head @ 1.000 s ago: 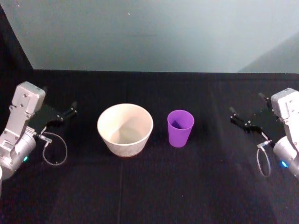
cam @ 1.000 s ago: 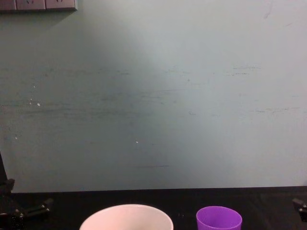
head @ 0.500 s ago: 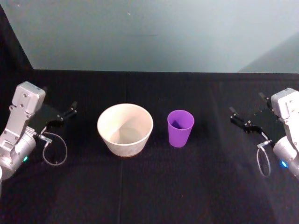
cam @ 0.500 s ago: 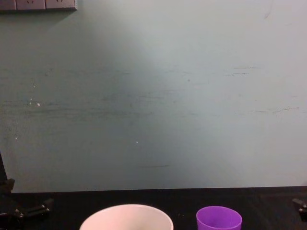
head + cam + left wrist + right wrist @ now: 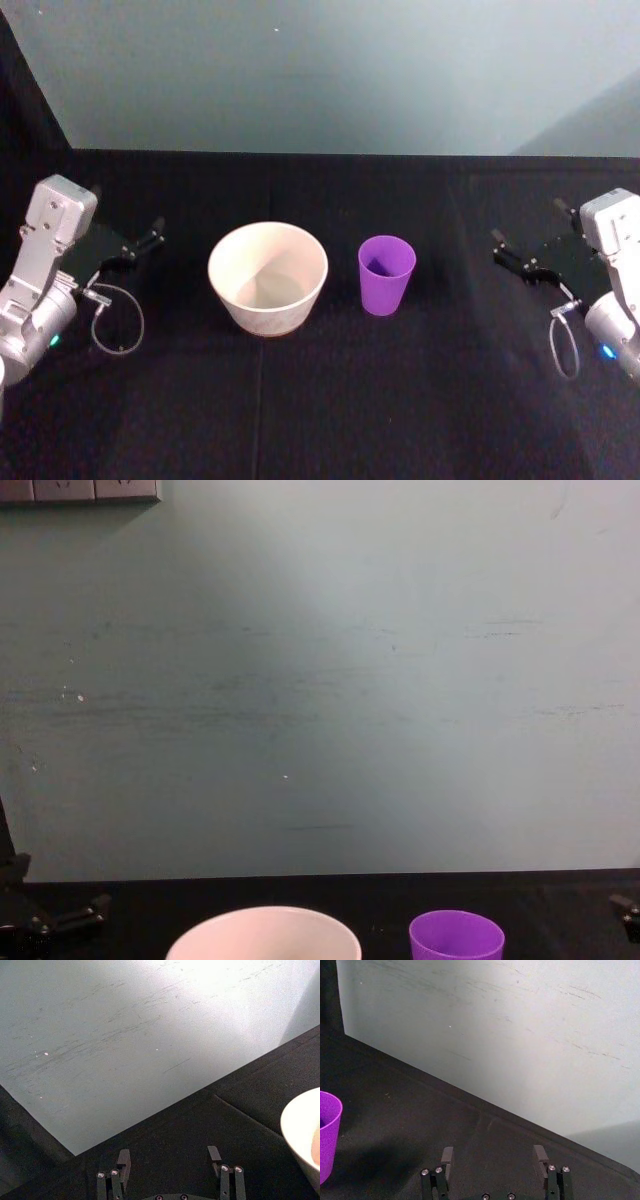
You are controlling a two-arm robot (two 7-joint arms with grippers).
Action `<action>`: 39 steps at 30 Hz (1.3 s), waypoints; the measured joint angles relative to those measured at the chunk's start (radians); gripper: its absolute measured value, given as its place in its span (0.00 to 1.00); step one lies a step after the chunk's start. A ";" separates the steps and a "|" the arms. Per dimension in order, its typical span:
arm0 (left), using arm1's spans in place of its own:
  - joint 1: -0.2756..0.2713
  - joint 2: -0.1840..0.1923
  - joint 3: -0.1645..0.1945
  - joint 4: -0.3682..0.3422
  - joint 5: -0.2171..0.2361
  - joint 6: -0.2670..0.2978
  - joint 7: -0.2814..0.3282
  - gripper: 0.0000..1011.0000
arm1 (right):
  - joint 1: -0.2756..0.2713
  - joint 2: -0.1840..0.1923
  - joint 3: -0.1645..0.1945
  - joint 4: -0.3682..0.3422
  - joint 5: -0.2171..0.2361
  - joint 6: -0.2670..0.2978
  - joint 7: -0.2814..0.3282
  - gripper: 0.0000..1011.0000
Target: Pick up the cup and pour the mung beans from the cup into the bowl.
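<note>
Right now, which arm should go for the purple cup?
Right. The cup stands upright to the right of the bowl, nearer the right gripper, which is open. The left gripper would likely have to reach across the bowl.

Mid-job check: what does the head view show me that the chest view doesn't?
Head view: the inside of the wide off-white round bowl, the small purple plastic cup at full height, upright, apart on the bowl's right, and the left gripper and right gripper out at the sides, jaws open. Chest view: wall sockets, top left. Shared: both rims, black tabletop, pale wall.
</note>
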 joint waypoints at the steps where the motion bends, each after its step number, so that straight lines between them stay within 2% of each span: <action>1: 0.000 0.000 0.000 0.000 0.000 0.000 0.000 0.99 | 0.000 0.000 0.000 0.000 0.000 0.000 0.000 0.99; 31: 0.000 0.000 0.000 0.000 0.000 0.000 0.000 0.99 | -0.006 -0.003 0.003 0.000 -0.001 -0.006 0.001 0.99; 39: 0.000 0.000 0.000 0.000 0.000 0.000 0.000 0.99 | -0.044 -0.019 -0.009 -0.010 -0.005 -0.018 0.061 0.99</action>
